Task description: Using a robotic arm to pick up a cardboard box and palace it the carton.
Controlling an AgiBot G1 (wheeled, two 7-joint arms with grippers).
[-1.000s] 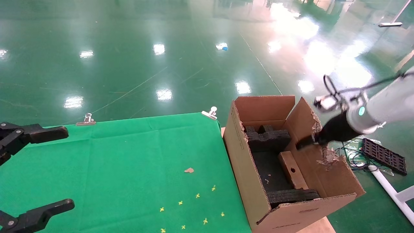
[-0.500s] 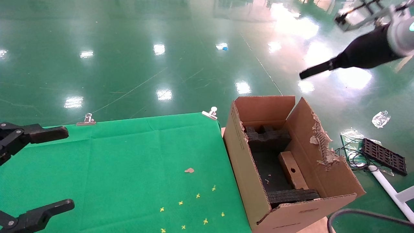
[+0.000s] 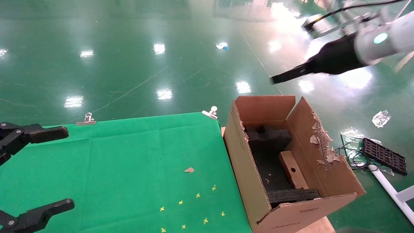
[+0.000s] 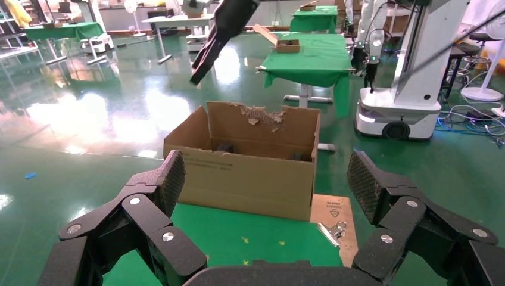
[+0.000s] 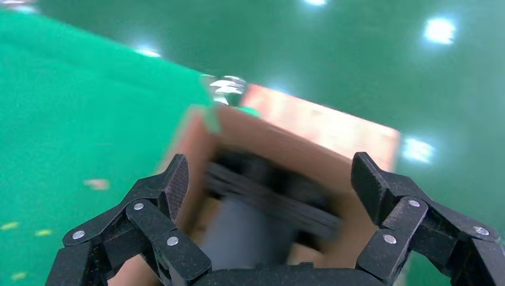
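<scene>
Two claws showing, both spread wide and gripping nothing: right gripper [image 5: 271, 196] hanging high above the carton [image 3: 245, 168], beyond its far wall, at the end of the robotic arm [image 3: 381, 35], fingers [image 5: 156, 196] parted with only air between; left gripper [image 4: 268, 202] parked well to the side of the carton, over the green cloth [image 3: 129, 161], jaws equally far apart and idle. Judging the placing step as done, with the cardboard box [image 3: 292, 170] already lying inside the carton, against the wall bearing the torn flap [image 3: 320, 142]. Resting on the dark floor between black foam blocks [image 3: 268, 137], near end tucked at the foam strip by the carton's front wall. Running lengthwise front to back along the carton's long side, far end tilted slightly toward the carton's middle, round hole facing up. Calling next, most likely, for nothing more than carrying the right arm away from the carton to a rest pose, or reaching for another box, though none showing on the cloth beside the carton. Noting only small scraps and yellow marks [image 3: 194, 207] there.
</scene>
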